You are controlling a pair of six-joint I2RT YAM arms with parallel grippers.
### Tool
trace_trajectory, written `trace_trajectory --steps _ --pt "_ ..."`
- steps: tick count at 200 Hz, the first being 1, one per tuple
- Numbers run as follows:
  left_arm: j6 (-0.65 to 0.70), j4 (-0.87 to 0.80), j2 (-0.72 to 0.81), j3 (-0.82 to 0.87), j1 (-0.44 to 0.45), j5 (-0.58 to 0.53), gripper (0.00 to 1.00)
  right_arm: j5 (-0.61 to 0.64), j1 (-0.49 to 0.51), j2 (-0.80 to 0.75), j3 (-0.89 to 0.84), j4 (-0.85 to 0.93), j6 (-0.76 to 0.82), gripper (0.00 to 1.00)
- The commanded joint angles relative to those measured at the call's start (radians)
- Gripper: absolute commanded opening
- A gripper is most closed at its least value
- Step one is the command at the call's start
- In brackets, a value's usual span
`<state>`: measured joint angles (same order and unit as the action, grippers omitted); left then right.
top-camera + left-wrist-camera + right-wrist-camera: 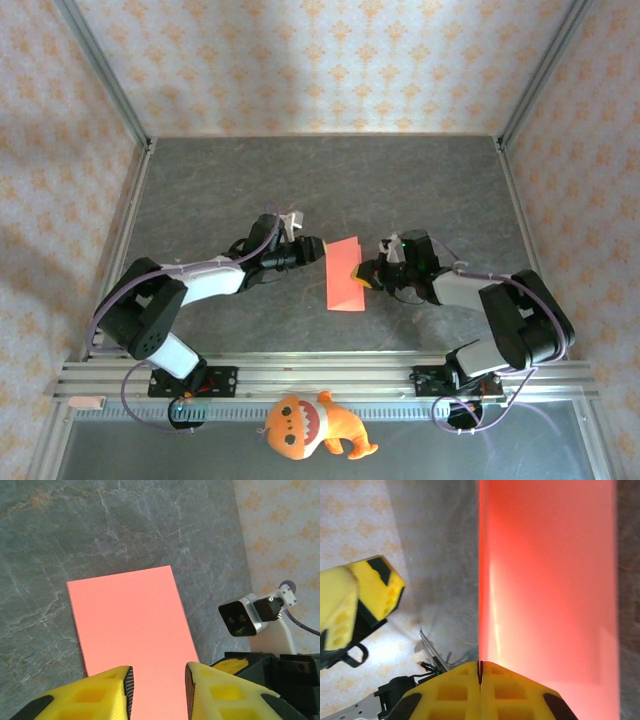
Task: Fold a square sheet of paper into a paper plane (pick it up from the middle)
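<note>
Surface: grey marbled table (pixel 300 180).
Room: cream wallpaper with orange motifs (pixel 330 60).
Paper: red-pink square sheet of paper (pixel 346 273), folded to a rectangle, mid-table.
Left arm: stretched inward; my left gripper (pixel 159 680) is narrowly parted over the sheet's edge.
Right arm: bent inward; my right gripper (pixel 480 666) is pinched on its opposite edge.

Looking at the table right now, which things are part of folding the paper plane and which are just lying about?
For the job:
- pink paper, folded to a rectangle, on the table
- left gripper, jaws open over the paper
- right gripper, jaws shut on the paper's edge

Lying about:
- orange plush toy, down by the arm bases, apart from the paper
</note>
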<state>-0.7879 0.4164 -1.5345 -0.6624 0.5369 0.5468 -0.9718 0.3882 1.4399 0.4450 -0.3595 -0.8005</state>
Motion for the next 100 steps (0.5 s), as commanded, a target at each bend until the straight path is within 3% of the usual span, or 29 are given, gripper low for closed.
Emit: trace_trajectory --steps 1,42,100 --pt "0.009 0.094 0.070 0.056 0.005 -0.099 0.32 -0.012 0.003 0.014 0.029 -0.016 0.004 0.11" --pt "0.053 0.094 0.151 0.105 0.005 -0.133 0.32 -0.038 0.003 0.087 0.092 0.080 0.103 0.15" --pt "0.090 0.074 0.111 0.087 0.006 -0.006 0.33 -0.042 -0.020 0.140 0.148 0.145 0.172 0.16"
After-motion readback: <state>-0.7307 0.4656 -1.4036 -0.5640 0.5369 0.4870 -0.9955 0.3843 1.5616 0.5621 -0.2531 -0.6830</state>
